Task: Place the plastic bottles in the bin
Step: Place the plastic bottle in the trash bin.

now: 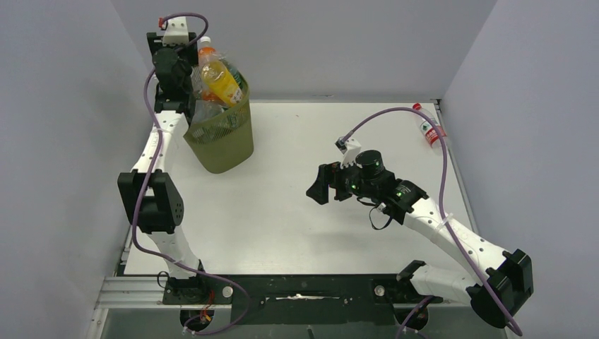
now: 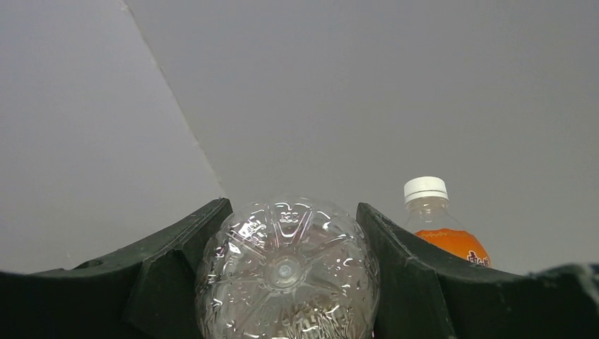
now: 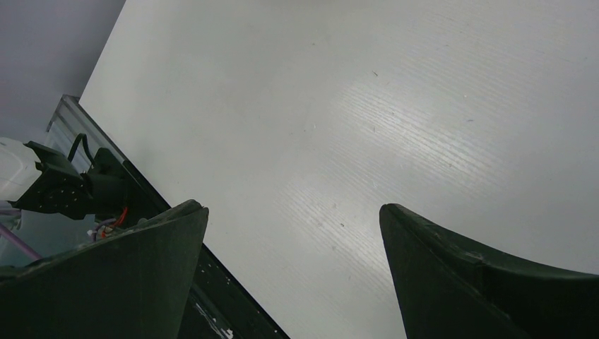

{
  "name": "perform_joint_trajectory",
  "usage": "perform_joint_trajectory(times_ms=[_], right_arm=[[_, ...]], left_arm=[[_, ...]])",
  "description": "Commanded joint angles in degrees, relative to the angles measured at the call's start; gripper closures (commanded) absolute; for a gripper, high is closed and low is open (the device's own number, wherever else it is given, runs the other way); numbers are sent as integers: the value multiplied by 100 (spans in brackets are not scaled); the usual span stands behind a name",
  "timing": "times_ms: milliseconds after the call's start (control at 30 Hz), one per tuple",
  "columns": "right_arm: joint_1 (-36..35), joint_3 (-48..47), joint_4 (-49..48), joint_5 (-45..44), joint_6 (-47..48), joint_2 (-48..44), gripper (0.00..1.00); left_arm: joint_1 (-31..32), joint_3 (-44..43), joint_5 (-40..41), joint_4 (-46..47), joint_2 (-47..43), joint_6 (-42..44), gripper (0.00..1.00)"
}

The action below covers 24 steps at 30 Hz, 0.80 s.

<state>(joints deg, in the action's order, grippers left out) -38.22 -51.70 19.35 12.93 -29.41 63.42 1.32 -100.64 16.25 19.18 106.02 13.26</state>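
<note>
Top view, bin: the olive-green plastic mesh wastebasket (image 1: 226, 145) stands far left, heaped full, with an orange-filled clear plastic bottle (image 1: 220, 81) on top.
Top view, loose item: a red-capped clear plastic bottle (image 1: 429, 130) lies at the far right edge of the white table (image 1: 282, 233), well apart from my right pincer (image 1: 319, 189).
Left wrist view, grip: my left pincer (image 2: 291, 209) clamps an empty clear plastic bottle (image 2: 286, 272) by its body, base toward the lens, near the bin.
Left wrist view, handling: I judge it light, thin-walled and slick. Hold it mid-body with a gentle squeeze.
Right wrist view, state: my right pincer is spread wide, holding nothing, over bare table.
</note>
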Motion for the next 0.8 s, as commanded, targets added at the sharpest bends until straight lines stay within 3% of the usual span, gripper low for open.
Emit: perform_joint_trajectory(times_ms=[0,100,267,767], right_arm=[[34,-89,-279,78,10,-84,2],[34,-119,-257,69,23,-75,2],[38,-177,-226,76,40,-33,2],[38,-143,-237,73,-12,-91,2]], left_arm=[[8,-221,-134,-234,-297,-265,41],[8,-305,-165,-358,-316,-289,30],[8,-504,-210,-633,-351,-359,21],[8,-1098,-586,-1470,-691,-771,18]])
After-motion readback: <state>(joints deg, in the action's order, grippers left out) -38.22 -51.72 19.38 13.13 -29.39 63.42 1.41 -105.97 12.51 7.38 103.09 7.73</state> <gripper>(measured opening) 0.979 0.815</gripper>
